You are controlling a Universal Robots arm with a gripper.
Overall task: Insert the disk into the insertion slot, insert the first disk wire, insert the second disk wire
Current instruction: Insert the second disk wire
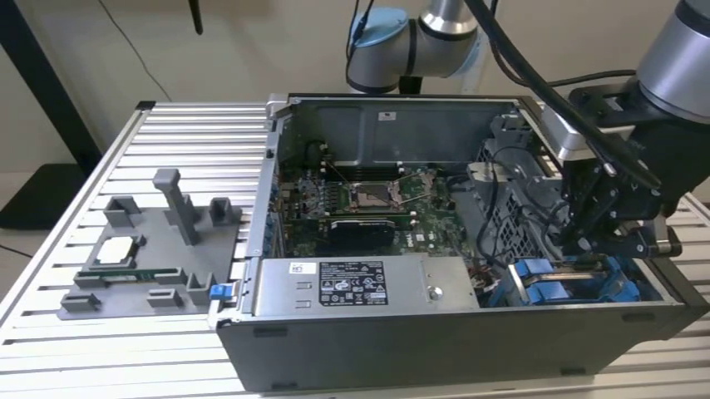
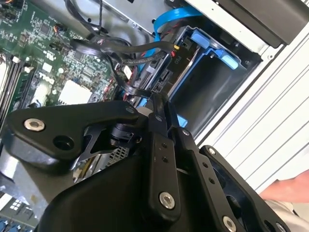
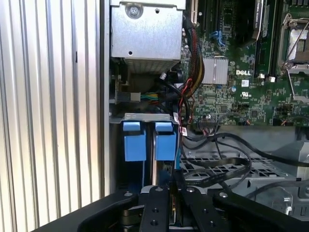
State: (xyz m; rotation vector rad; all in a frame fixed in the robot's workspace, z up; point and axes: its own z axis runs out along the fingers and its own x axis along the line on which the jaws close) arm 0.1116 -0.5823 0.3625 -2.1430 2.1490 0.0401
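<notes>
Blue tabs (image 3: 149,140) of the slot (image 3: 147,117) sit just ahead of your gripper (image 3: 169,193). Fingers pinch a wire (image 2: 145,92): wire step underway; align connector first.

Arm: enters from upper right of the exterior view, wrist angled downward.
Gripper (image 1: 604,237): at right of the exterior view, pointing down.
Fingers (image 3: 161,205): close together, near-parallel, in both wrist views.

The computer case (image 1: 444,274) sits on the table (image 1: 66,349), fixture tray (image 1: 145,258) at the exterior view's left, insertion slot (image 1: 566,283) seemingly in the case's near-right corner.
</notes>
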